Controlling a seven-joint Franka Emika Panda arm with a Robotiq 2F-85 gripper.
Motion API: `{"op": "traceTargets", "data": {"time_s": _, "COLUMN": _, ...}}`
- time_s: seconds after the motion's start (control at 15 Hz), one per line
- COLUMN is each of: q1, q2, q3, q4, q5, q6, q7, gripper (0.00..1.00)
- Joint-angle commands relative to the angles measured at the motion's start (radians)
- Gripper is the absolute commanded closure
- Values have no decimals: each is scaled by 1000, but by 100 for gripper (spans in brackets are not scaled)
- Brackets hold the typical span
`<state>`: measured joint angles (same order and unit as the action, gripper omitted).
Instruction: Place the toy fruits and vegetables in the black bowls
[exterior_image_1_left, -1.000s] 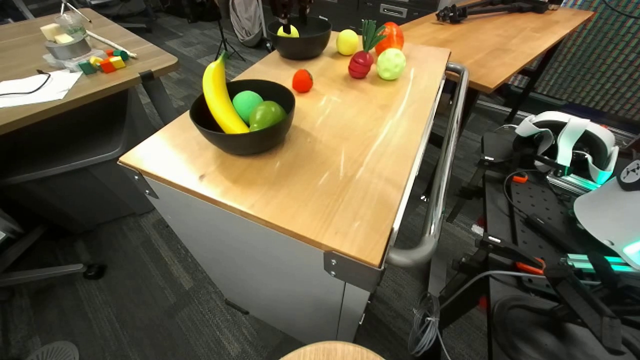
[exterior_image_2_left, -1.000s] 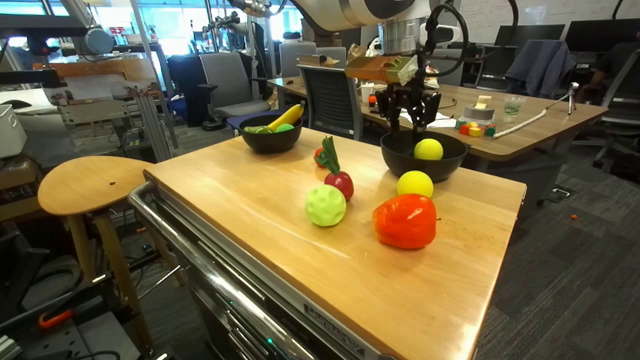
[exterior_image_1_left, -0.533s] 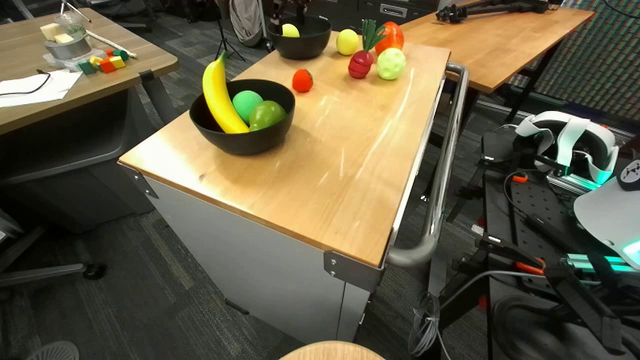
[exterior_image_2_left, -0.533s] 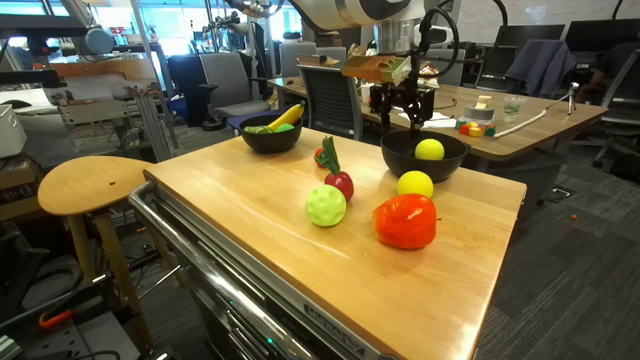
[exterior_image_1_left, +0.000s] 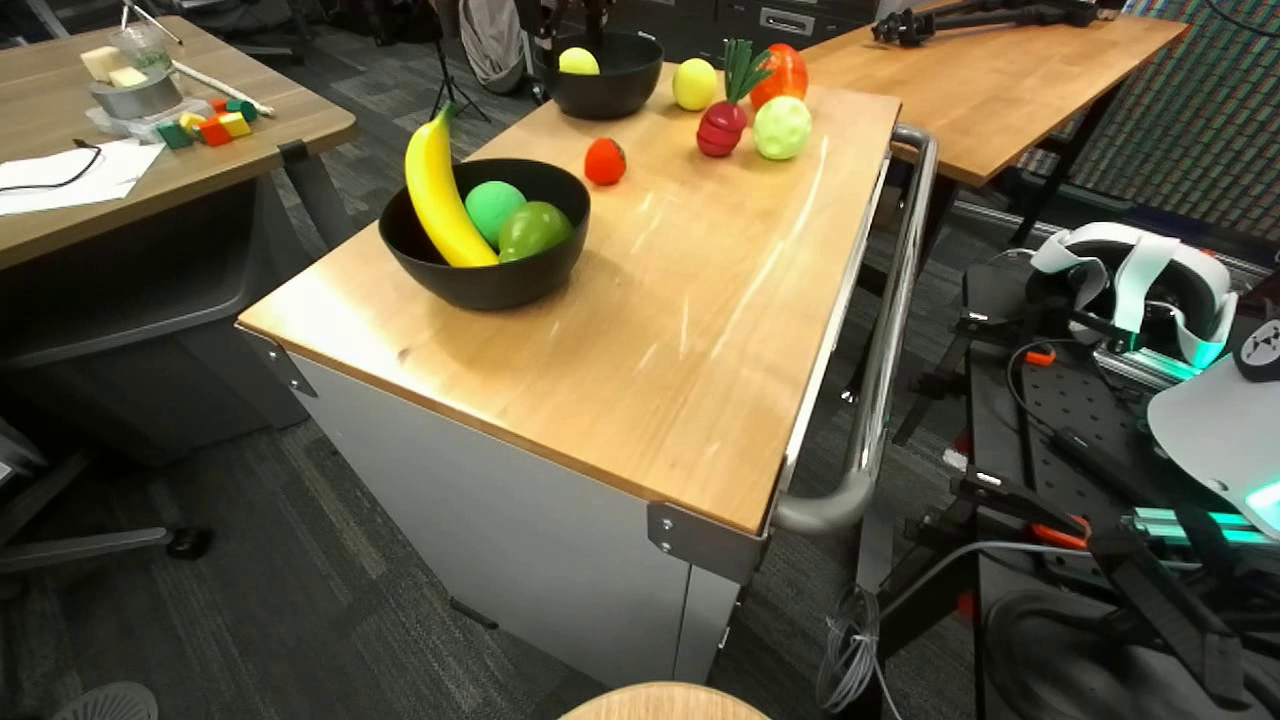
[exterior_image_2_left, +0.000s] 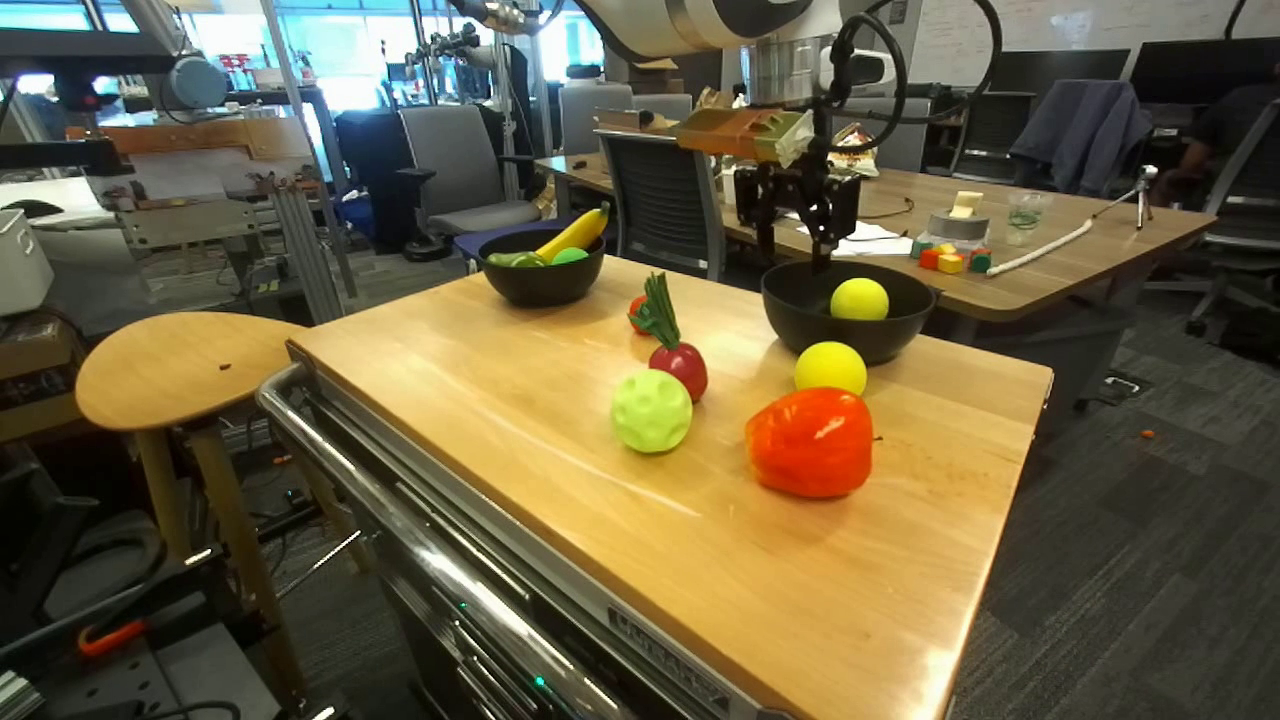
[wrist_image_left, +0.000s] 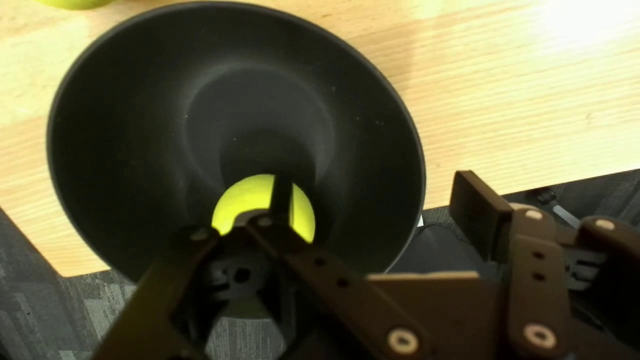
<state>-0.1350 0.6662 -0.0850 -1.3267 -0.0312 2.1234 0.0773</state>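
Observation:
My gripper (wrist_image_left: 377, 200) is open with nothing between its fingers, above the rim of a black bowl (exterior_image_2_left: 850, 335). Inside that bowl rests a yellow ball (exterior_image_2_left: 859, 299), partly covered by one finger in the wrist view. Across the wooden top, a second black bowl (exterior_image_1_left: 500, 290) holds a yellow banana (exterior_image_1_left: 440, 200), a green ball (exterior_image_1_left: 493, 207) and a darker green fruit (exterior_image_1_left: 535, 230). Loose on the wood are another yellow ball (exterior_image_2_left: 830, 368), an orange-red pepper (exterior_image_2_left: 812, 443), a pale green ball (exterior_image_2_left: 651, 411), a red radish (exterior_image_2_left: 680, 368) with green leaves and a small red tomato (exterior_image_1_left: 605, 161).
Along one side of the cart top (exterior_image_1_left: 640, 380) runs a metal handle (exterior_image_1_left: 890, 330). Behind stands a desk (exterior_image_2_left: 1090, 220) with toy blocks (exterior_image_2_left: 945, 258) and a tape roll. A round stool (exterior_image_2_left: 180, 365) is beside the cart.
The gripper has opened and moved slightly away from the yellow ball, leftward in both exterior views. The ball stays in the bowl, having shifted slightly.

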Motion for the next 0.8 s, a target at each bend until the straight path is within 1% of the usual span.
{"op": "traceTargets", "data": {"time_s": 0.0, "q1": 10, "q2": 40, "q3": 1, "q4": 62, "q5": 18, "q6": -40, "q7": 24, "gripper": 45}}
{"op": "traceTargets", "data": {"time_s": 0.07, "q1": 13, "q2": 50, "q3": 1, "q4": 69, "q5": 17, "q6": -46, "q7": 30, "gripper": 52}}
{"op": "traceTargets", "data": {"time_s": 0.2, "q1": 18, "q2": 68, "q3": -2, "q4": 84, "q5": 12, "q6": -58, "q7": 41, "gripper": 70}}
{"op": "traceTargets", "data": {"time_s": 0.33, "q1": 21, "q2": 81, "q3": -3, "q4": 95, "q5": 12, "q6": -60, "q7": 48, "gripper": 83}}
{"op": "traceTargets", "data": {"time_s": 0.4, "q1": 21, "q2": 85, "q3": -2, "q4": 97, "q5": 13, "q6": -62, "q7": 49, "gripper": 92}}
{"op": "traceTargets", "data": {"time_s": 0.47, "q1": 20, "q2": 87, "q3": -1, "q4": 101, "q5": 15, "q6": -64, "q7": 49, "gripper": 98}}
{"op": "traceTargets", "data": {"time_s": 0.53, "q1": 20, "q2": 85, "q3": 3, "q4": 101, "q5": 20, "q6": -73, "q7": 48, "gripper": 100}}
{"op": "traceTargets", "data": {"time_s": 0.67, "q1": 22, "q2": 76, "q3": 5, "q4": 103, "q5": 22, "q6": -94, "q7": 50, "gripper": 100}}
{"op": "traceTargets", "data": {"time_s": 0.73, "q1": 25, "q2": 70, "q3": 7, "q4": 103, "q5": 21, "q6": -108, "q7": 49, "gripper": 98}}
